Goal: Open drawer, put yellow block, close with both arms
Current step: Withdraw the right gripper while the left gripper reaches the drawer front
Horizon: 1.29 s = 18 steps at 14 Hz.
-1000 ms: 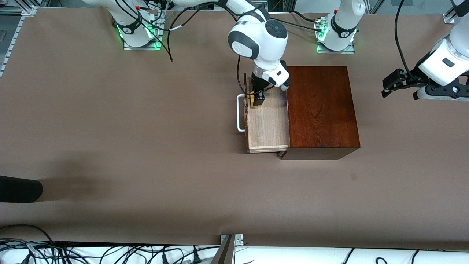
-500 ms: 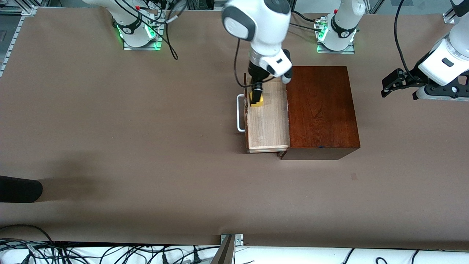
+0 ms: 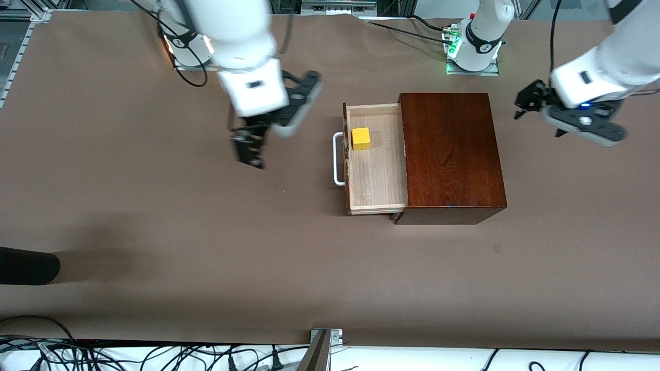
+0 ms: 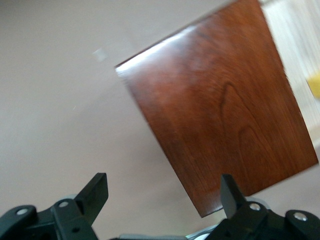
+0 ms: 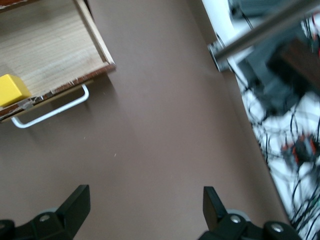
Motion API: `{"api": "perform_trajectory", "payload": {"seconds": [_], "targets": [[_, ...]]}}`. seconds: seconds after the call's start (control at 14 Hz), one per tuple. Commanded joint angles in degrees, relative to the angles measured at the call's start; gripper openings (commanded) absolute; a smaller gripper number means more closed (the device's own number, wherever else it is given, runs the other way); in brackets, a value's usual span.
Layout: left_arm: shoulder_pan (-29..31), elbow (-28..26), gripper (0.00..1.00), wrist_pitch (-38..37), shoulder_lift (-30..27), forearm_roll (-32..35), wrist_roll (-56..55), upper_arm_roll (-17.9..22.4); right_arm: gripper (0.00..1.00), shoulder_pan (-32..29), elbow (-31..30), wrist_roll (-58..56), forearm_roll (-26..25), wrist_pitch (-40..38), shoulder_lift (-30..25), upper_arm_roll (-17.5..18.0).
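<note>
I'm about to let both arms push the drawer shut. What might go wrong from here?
1. The yellow block sits in the drawer close to its front wall, so a hard shove could make it slide or tumble inside.
2. The right gripper is open over bare table beside the white handle; it might catch the bar.
3. The left gripper, open, hangs beside the wooden box and could shift it.

Open L gripper point(image 4: 162, 192) over mahogany box point(image 4: 220, 112)
</note>
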State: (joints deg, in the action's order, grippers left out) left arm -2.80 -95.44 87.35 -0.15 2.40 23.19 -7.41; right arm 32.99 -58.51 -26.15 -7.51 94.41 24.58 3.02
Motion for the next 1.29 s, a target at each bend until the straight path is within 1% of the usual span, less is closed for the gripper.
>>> {"api": "perform_trajectory", "payload": {"seconds": [0.0, 0.07, 0.14, 0.29, 0.36, 0.43, 0.5, 0.64, 0.71, 0.79, 0.86, 1.0, 1.14, 1.21], "targets": [[-0.3, 1.9, 1.00, -1.3, 4.2, -3.2, 17.7, -2.9, 1.00, -3.4, -6.1, 7.5, 9.7, -2.5, -5.0, -3.7], [-0.3, 1.9, 1.00, -1.3, 5.3, -4.8, 20.8, -4.7, 1.00, -6.0, -10.7, 9.1, 11.4, -1.9, -8.2, -3.9], [-0.5, 2.0, 1.00, -1.1, 5.8, -8.0, 20.2, -7.0, 1.00, -8.1, -16.0, 10.7, 11.5, -1.1, -11.8, -3.8], [-1.2, 2.2, 1.00, -1.2, 8.6, -16.3, 17.9, -9.6, 1.00, -12.0, -27.9, 14.0, 10.8, 1.1, -20.4, -3.5], [-1.6, 3.4, 1.00, -1.1, 10.2, -20.2, 17.2, -10.5, 1.00, -14.4, -34.7, 14.3, 10.8, 3.2, -25.1, -3.3], [-2.9, 5.9, 1.00, -1.1, 13.0, -20.9, 16.8, -10.9, 1.00, -16.3, -38.8, 14.2, 10.8, 4.7, -28.2, -3.2], [-5.0, 8.5, 1.00, -1.2, 15.9, -20.9, 16.8, -10.9, 1.00, -17.5, -39.4, 14.2, 10.7, 4.5, -28.7, -3.2], [-9.1, 12.7, 1.00, -0.3, 21.8, -21.0, 17.7, -10.8, 1.00, -20.6, -39.2, 13.9, 9.4, 4.5, -27.7, -3.1], [-11.7, 15.3, 1.00, 1.5, 24.7, -20.8, 18.0, -10.8, 1.00, -22.8, -39.2, 13.6, 8.1, 4.7, -27.2, -2.6], [-14.0, 17.2, 1.00, 4.2, 27.4, -20.8, 19.2, -10.8, 1.00, -24.8, -39.1, 13.2, 7.8, 4.8, -26.6, -2.4], [-16.5, 17.8, 1.00, 8.4, 29.6, -20.7, 20.5, -10.6, 1.00, -26.1, -39.1, 12.4, 7.9, 4.7, -26.6, -2.4], [-20.7, 17.9, 1.00, 18.3, 33.4, -16.2, 22.7, -10.8, 1.00, -26.4, -38.9, 11.6, 7.9, 4.3, -26.8, -3.2], [-25.1, 18.2, 1.00, 24.2, 37.0, -12.1, 23.2, -10.6, 1.00, -26.4, -38.6, 12.2, 8.2, 4.3, -26.7, -3.2], [-26.9, 18.2, 1.00, 26.6, 38.5, -8.5, 23.2, -10.5, 1.00, -26.4, -38.6, 12.4, 8.2, 4.3, -26.8, -3.2]]}}
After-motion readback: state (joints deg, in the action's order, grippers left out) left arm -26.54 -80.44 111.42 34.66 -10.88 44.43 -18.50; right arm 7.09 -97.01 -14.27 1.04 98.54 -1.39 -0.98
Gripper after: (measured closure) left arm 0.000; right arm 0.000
